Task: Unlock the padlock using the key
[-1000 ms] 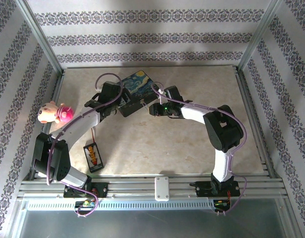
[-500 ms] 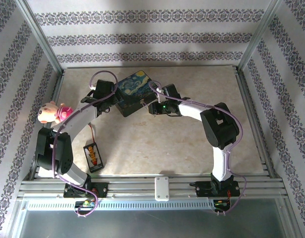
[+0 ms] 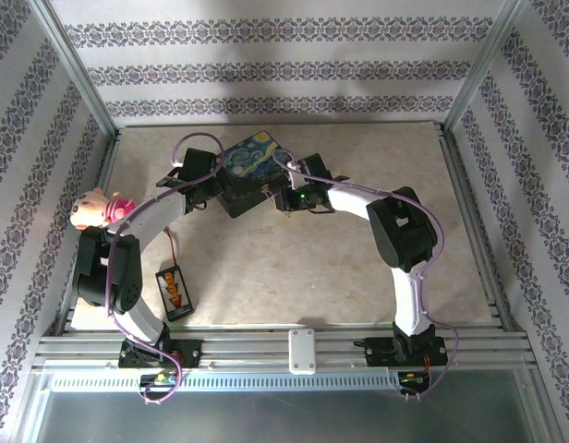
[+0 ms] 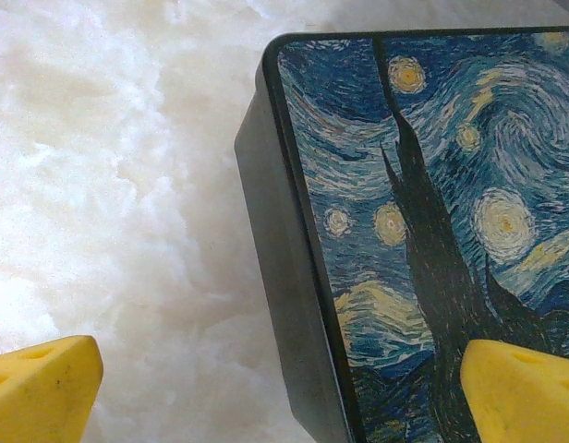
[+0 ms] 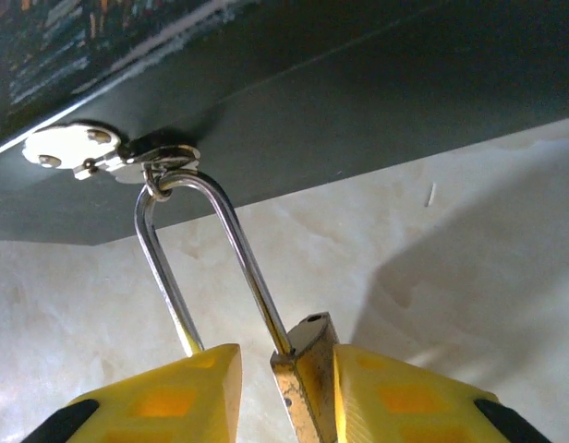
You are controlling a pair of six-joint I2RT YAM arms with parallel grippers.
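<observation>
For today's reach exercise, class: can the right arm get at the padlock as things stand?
Likely yes: the right claw sits around the padlock, which is hooked to the box, with nothing between.

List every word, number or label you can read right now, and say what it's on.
No text can be read.
Black flat rectangular object with orange label: markings too small to read.
Dark starry-night painted box: picture only, no words.
Small brass padlock: no stamp visible.

Left arm (image 3: 146, 221) and right arm (image 3: 395, 231) reach far, bending inward; left pincer (image 4: 284, 392) spread wide, right pincer (image 5: 286, 374) narrowed, fingers slightly apart.
</observation>
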